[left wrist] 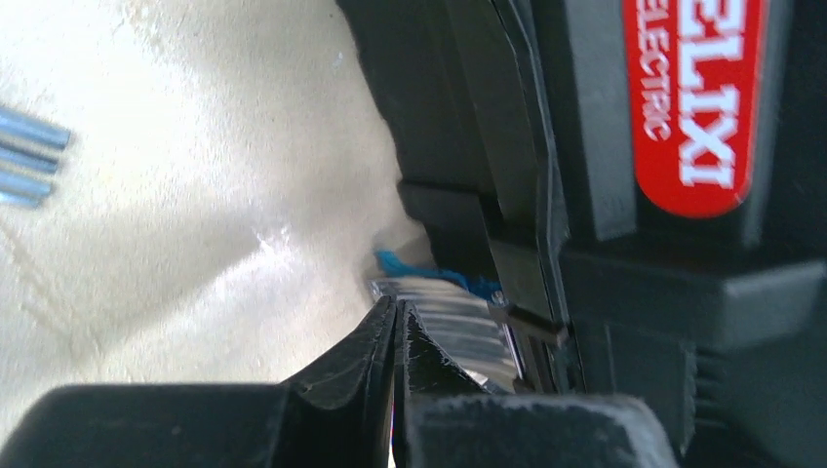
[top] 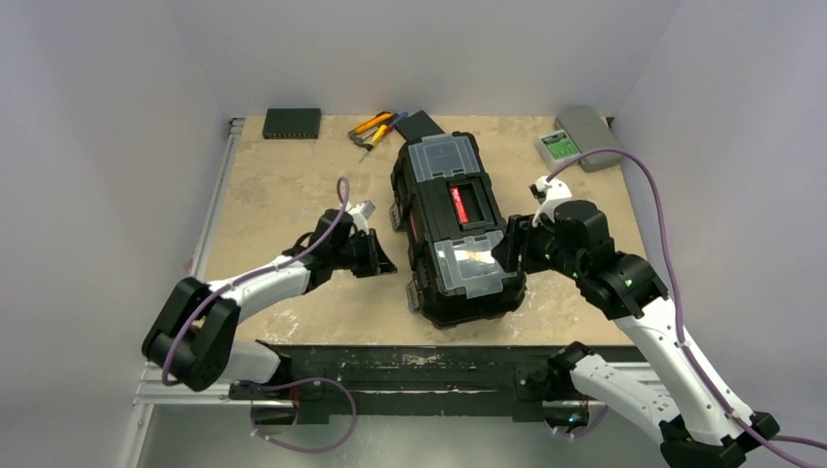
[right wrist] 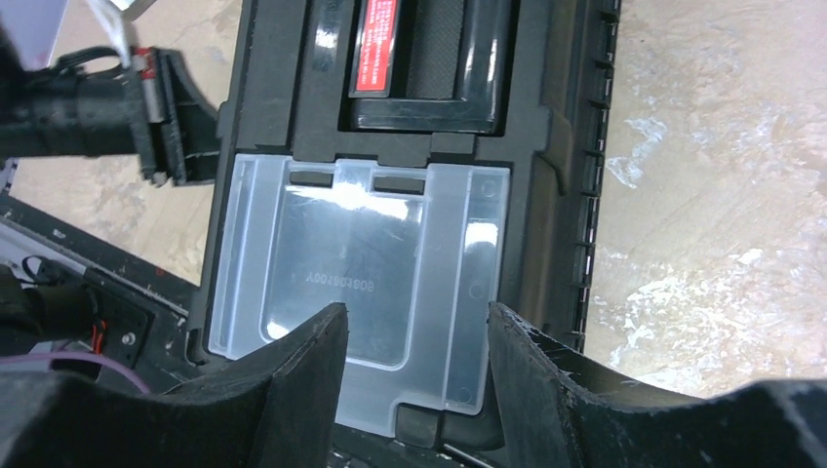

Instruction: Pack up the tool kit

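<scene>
The black toolbox [top: 458, 229] lies closed in the middle of the table, its red-labelled handle [top: 464, 204] between two clear lids. My left gripper [top: 387, 263] is shut with nothing between its fingers. In the left wrist view its tips [left wrist: 398, 310] rest beside a ribbed metal latch [left wrist: 458, 327] with blue [left wrist: 419, 263] behind it, on the box's left side. My right gripper [top: 505, 252] stands open just above the near clear lid [right wrist: 361, 283], its fingers [right wrist: 317, 356] either side of the lid's front edge. Yellow-black hand tools [top: 375, 129] lie at the back.
A flat black box [top: 292, 122] sits at the back left. A small grey case with a green label [top: 575, 139] lies at the back right. White walls close in both sides. The left arm [right wrist: 98, 97] shows beside the toolbox in the right wrist view.
</scene>
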### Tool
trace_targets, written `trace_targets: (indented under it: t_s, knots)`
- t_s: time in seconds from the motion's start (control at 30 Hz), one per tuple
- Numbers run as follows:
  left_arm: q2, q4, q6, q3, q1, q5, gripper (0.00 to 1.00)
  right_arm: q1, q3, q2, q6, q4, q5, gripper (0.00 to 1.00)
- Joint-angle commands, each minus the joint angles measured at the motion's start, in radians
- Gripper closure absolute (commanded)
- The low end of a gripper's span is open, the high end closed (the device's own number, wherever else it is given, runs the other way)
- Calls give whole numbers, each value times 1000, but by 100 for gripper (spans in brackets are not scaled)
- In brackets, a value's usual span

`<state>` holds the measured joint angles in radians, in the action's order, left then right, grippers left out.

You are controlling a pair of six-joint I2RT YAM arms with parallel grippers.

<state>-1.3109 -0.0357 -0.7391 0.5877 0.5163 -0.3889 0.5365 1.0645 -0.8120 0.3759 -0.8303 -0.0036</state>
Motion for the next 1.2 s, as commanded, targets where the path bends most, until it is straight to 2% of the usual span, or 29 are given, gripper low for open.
trace_targets:
  t_s: [0.0,0.2,0.37,0.43,0.6,0.67,0.97,1.17]
  knots:
    - [-127,-64,27,94,-4,-56,100,5,27,-4,-31,39,-94,47]
    - [-306,-264,-26,122,-2,-169,100,4,1,23,-40,70,-236,52]
    - [-450,-437,-99,165,4,-333,100,4,-26,32,-51,88,-404,58]
    - [-470,-417,-99,182,18,-365,100,6,-42,38,-52,106,-465,58]
    - [-444,-184,-9,232,69,-411,100,7,-74,45,-62,116,-535,58]
    - [-426,-160,-6,221,77,-454,100,11,-88,44,-63,123,-555,58]
    - [-284,-42,33,196,83,-583,100,66,-127,35,-39,153,-503,59]
    - [-225,8,53,195,98,-604,100,141,-106,-47,-25,102,-207,59]
